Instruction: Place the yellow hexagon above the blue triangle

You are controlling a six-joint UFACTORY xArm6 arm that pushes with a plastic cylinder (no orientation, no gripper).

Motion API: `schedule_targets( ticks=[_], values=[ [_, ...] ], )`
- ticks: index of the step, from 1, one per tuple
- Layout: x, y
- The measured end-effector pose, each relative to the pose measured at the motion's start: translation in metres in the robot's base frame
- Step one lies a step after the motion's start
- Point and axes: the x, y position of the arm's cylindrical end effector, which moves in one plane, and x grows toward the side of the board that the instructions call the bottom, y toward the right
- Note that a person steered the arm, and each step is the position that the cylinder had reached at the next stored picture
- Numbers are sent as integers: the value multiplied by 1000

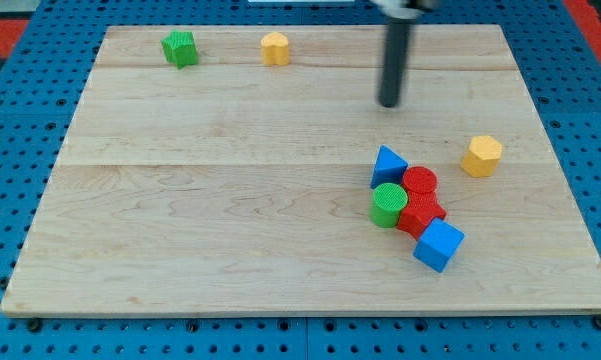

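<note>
The yellow hexagon lies at the view's right, to the right of and slightly higher than the blue triangle, with a gap between them. The blue triangle sits at the top left of a tight cluster of blocks. My tip rests on the board straight above the blue triangle in the view, well apart from it. It is up and to the left of the yellow hexagon and touches no block.
The cluster below the triangle holds a red cylinder, a green cylinder, a red block and a blue cube. A green block and a second yellow block sit near the wooden board's top edge.
</note>
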Motion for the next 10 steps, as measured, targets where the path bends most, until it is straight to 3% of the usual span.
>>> schedule_targets(
  ticks=[1,2,4,6,7,8,9,10],
  values=[
    [29,123],
    [94,134],
    [49,50],
    [117,104],
    [85,33],
    [6,8],
    [15,33],
    [80,74]
  ],
)
